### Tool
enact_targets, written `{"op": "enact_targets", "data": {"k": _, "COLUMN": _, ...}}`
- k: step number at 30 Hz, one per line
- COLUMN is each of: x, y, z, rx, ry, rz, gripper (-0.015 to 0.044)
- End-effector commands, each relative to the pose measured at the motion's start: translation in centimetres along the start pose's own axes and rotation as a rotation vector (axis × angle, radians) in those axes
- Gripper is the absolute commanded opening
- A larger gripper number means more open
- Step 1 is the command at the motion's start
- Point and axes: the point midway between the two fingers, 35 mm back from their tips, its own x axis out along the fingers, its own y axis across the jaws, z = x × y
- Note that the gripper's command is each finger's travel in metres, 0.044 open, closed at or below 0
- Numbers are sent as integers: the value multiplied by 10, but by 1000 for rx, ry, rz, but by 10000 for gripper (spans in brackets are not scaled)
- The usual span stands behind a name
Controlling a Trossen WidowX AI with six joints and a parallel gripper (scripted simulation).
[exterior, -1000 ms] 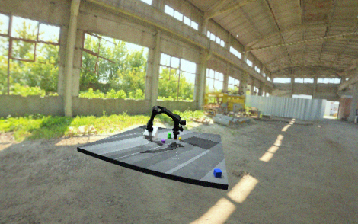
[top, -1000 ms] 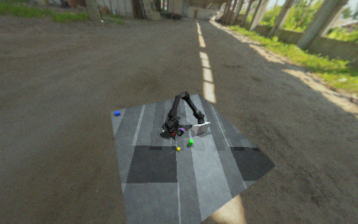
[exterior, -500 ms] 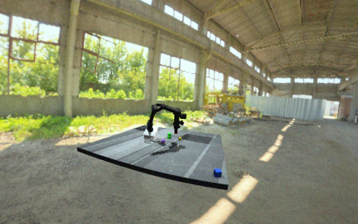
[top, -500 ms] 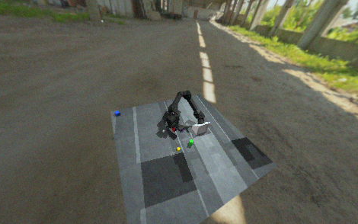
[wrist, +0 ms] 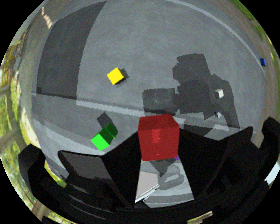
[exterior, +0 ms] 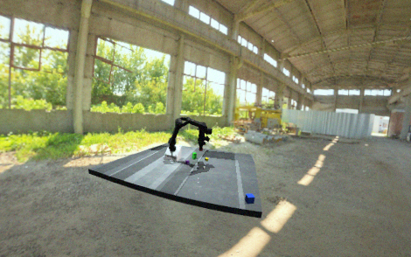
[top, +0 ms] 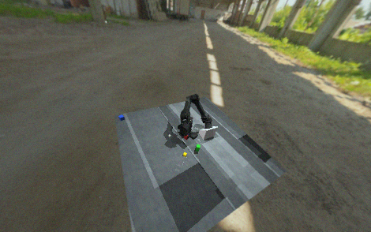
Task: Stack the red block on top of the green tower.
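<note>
The red block (top: 185,137) (wrist: 158,142) is between the two fingers of my gripper (top: 185,136) (exterior: 201,148) (wrist: 156,132), which is shut on it. The block is held up in the air above the table. The green tower (top: 197,147) (exterior: 194,156) (wrist: 101,140) stands upright, apart from the block. In the wrist view it is to the left of the block, beside the left finger. In the top view it is to the right of and below the gripper. The seams between its blocks are too small to tell.
A yellow block (top: 185,154) (exterior: 206,159) (wrist: 115,76) lies near the tower. A purple block (exterior: 187,162) (wrist: 177,158) is mostly hidden in the wrist view. A small white block (top: 169,136) (wrist: 219,93) and a white panel (top: 207,133) are nearby. A blue block (top: 121,117) (exterior: 250,198) (wrist: 263,62) lies at a far corner.
</note>
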Motion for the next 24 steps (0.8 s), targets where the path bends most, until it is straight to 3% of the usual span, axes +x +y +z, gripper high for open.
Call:
{"op": "enact_targets", "data": {"k": 1, "x": 0, "y": 25, "z": -7, "rx": -1, "ry": 3, "rz": 7, "gripper": 0}}
{"op": "enact_targets", "data": {"k": 16, "x": 6, "y": 111, "z": -50, "rx": 2, "ry": 15, "rz": -5, "gripper": 0}}
{"op": "enact_targets", "data": {"k": 24, "x": 22, "y": 117, "z": -54, "rx": 3, "ry": 17, "rz": -9, "gripper": 0}}
